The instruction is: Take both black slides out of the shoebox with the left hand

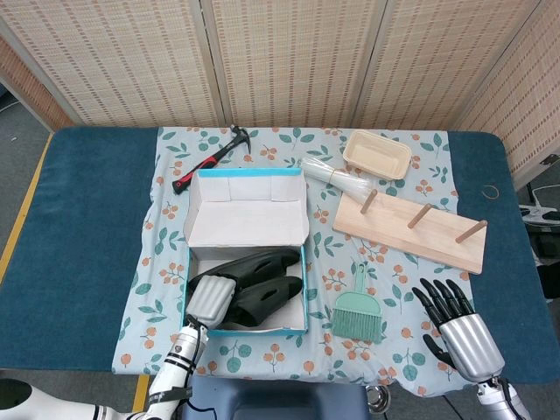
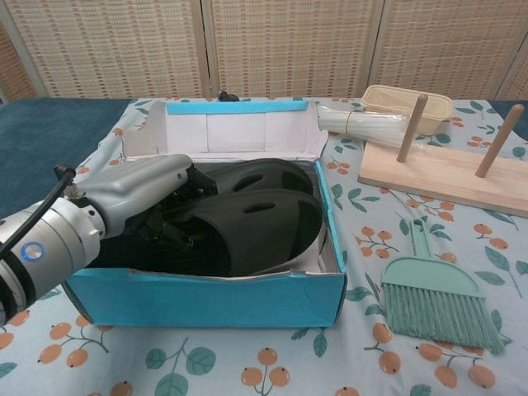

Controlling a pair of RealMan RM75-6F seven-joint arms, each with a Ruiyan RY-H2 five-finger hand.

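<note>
Two black slides lie side by side in the open teal shoebox (image 1: pixel 305 293) (image 2: pixel 206 301). The near slide (image 1: pixel 262 300) (image 2: pixel 256 239) is tipped up above the box's front wall. The far slide (image 1: pixel 254 265) (image 2: pixel 264 175) lies behind it. My left hand (image 1: pixel 210 300) (image 2: pixel 136 196) reaches into the box's left end and its dark fingers (image 2: pixel 177 224) grip the near slide's left end. Off to the right, my right hand (image 1: pixel 455 324) hovers over the table's front edge with its fingers spread, holding nothing; the chest view does not show it.
A green hand brush (image 1: pixel 357 313) (image 2: pixel 433 301) lies right of the box. Behind it sits a wooden peg rack (image 1: pixel 411 229) (image 2: pixel 445 173). A beige tray (image 1: pixel 378 154), a bundle of white sticks (image 1: pixel 337 178) and a red-handled hammer (image 1: pixel 210 157) lie at the back of the floral cloth.
</note>
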